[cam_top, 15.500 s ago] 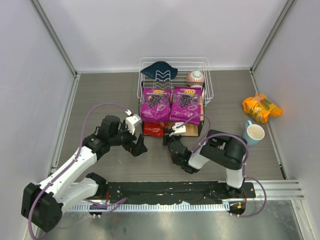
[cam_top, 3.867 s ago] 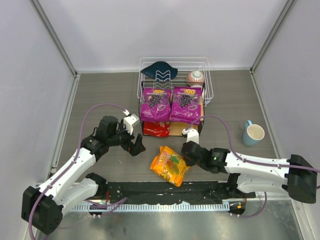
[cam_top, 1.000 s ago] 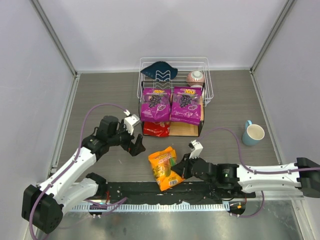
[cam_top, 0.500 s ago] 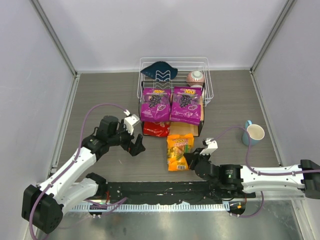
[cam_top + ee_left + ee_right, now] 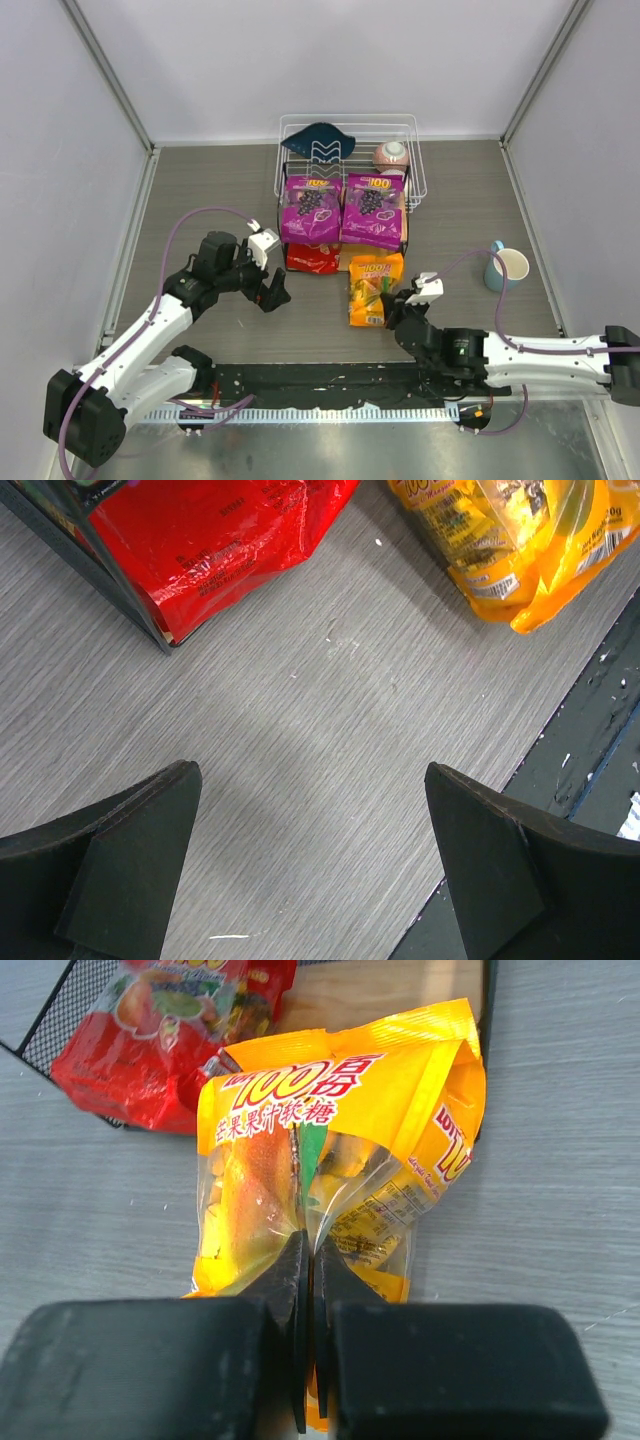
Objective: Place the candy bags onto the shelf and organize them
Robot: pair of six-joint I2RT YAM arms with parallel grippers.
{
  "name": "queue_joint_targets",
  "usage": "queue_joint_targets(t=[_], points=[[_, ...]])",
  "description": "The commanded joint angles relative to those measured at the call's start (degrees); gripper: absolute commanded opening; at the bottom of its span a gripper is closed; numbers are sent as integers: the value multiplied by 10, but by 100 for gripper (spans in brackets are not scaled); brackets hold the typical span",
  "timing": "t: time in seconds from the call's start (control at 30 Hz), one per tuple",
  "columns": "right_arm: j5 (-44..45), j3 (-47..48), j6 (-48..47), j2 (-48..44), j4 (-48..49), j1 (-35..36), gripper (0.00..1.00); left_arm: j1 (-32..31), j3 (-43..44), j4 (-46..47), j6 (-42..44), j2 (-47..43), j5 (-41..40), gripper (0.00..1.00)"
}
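Note:
The shelf (image 5: 404,240) stands mid-table with two purple candy bags (image 5: 309,208) (image 5: 371,210) lying on its top board. The red bag (image 5: 312,259) lies on the lower board and sticks out at the front; it also shows in the left wrist view (image 5: 215,530) and the right wrist view (image 5: 160,1030). My right gripper (image 5: 393,308) is shut on the orange-yellow bag (image 5: 372,286), pinching a fold in its middle (image 5: 330,1150), with the bag's top edge at the shelf's lower board (image 5: 400,990). My left gripper (image 5: 278,293) is open and empty over bare table left of the shelf.
A white wire basket (image 5: 415,150) behind the shelf holds a dark blue cloth (image 5: 318,138) and a pink bowl (image 5: 390,154). A light blue mug (image 5: 508,266) stands at the right. The black base rail (image 5: 340,385) runs along the near edge.
My right gripper has carried the orange-yellow bag from the table's near middle toward the shelf's lower right front and turned it upright. The left arm has not moved.

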Motion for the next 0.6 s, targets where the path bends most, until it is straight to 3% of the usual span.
queue_joint_targets(t=[0.0, 0.2, 0.57], points=[[-9, -8, -66, -23, 101, -44, 1, 1, 8, 5, 5, 1, 5, 100], [-119, -3, -113, 27, 176, -123, 1, 2, 6, 6, 7, -5, 3, 100], [-144, 11, -145, 80, 240, -153, 1, 1, 7, 5, 7, -3, 2, 100]])
